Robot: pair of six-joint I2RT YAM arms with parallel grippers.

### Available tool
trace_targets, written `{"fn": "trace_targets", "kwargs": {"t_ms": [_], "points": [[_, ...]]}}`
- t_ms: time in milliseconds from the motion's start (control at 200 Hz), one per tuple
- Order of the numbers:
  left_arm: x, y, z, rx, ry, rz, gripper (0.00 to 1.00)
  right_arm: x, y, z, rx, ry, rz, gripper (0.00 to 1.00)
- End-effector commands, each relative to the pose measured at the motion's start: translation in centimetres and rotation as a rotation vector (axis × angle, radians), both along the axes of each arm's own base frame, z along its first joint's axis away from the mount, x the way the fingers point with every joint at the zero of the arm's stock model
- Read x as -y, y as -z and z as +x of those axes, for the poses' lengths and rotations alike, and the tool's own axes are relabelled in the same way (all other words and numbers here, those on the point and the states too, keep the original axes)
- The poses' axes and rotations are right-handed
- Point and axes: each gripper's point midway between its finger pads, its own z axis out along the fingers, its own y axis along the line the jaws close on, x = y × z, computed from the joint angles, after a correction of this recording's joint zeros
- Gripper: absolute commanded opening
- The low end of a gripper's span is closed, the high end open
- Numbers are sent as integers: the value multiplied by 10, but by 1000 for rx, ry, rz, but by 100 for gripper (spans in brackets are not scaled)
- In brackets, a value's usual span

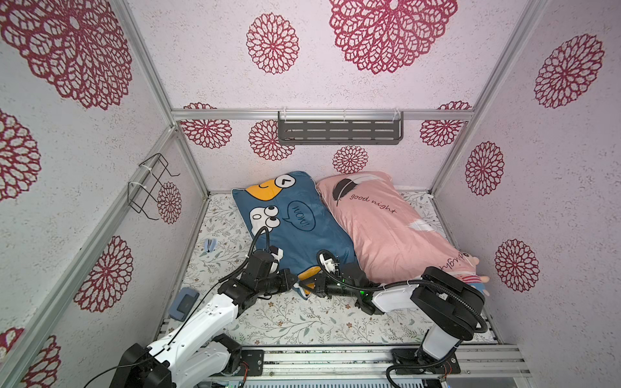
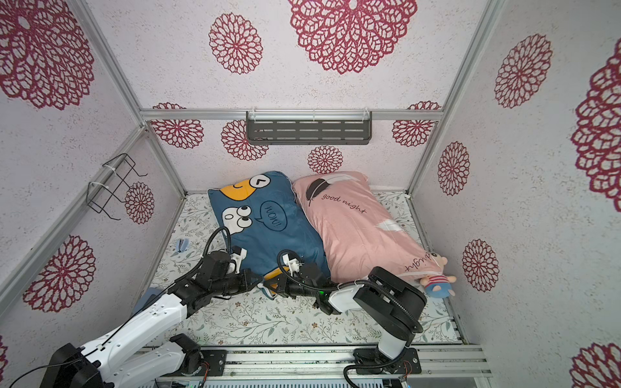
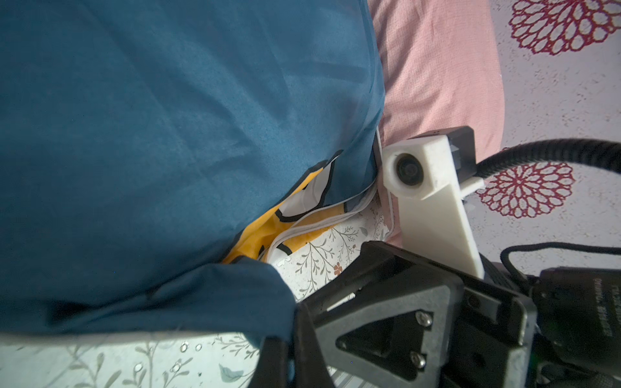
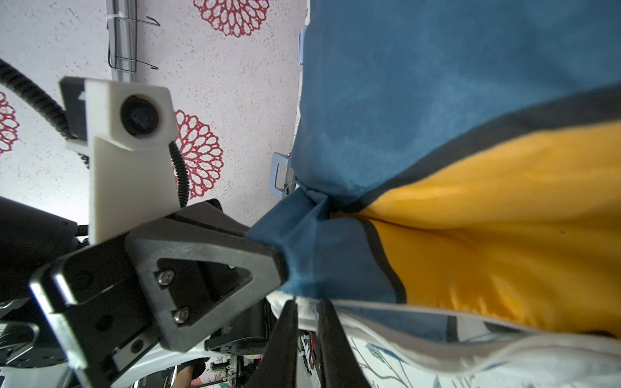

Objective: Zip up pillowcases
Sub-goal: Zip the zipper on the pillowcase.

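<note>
Both top views are bright and evenly lit from above, and only faint, soft shadows lie on the floral sheet (image 1: 285, 319) beside the blue pillowcase (image 1: 302, 235). The frame rails (image 1: 148, 67) far from it look straight. In the wrist views its fabric close to the lens is dim and soft, and the wall (image 4: 235, 84) beyond it is washed out.

The left arm (image 1: 201, 322) reaches from the near left corner toward the middle, its forearm low and wrist level. The left tool (image 4: 278, 265) is clamped tight on a corner fold of the blue pillowcase (image 4: 336, 262). The right arm (image 1: 447, 302) bends at a raised elbow on the near right and stretches leftward. The right tool (image 4: 307, 307) faces the left one almost tip to tip, fingers a narrow gap apart; whether they pinch anything is unclear.
</note>
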Motion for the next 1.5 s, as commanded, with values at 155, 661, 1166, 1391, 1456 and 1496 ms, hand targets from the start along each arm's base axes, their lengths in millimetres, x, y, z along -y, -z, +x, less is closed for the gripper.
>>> {"fn": "trace_targets", "kwargs": {"t_ms": [155, 661, 1166, 1391, 1456, 1496], "points": [[3, -9, 5, 35, 4, -26, 0, -6, -13, 5, 62, 6, 21, 8], [-12, -8, -6, 24, -14, 1, 0, -12, 2, 3, 81, -21, -86, 0], [-50, 9, -18, -26, -104, 64, 0, 7, 24, 1, 101, 9, -288, 0], [-63, 23, -18, -63, -162, 130, 0, 28, 34, 5, 136, 33, -449, 0], [-68, 25, -19, -66, -185, 149, 0, 32, 36, 7, 142, 38, -483, 0], [-71, 26, -19, -67, -200, 160, 0, 34, 36, 7, 143, 43, -496, 0]]}}
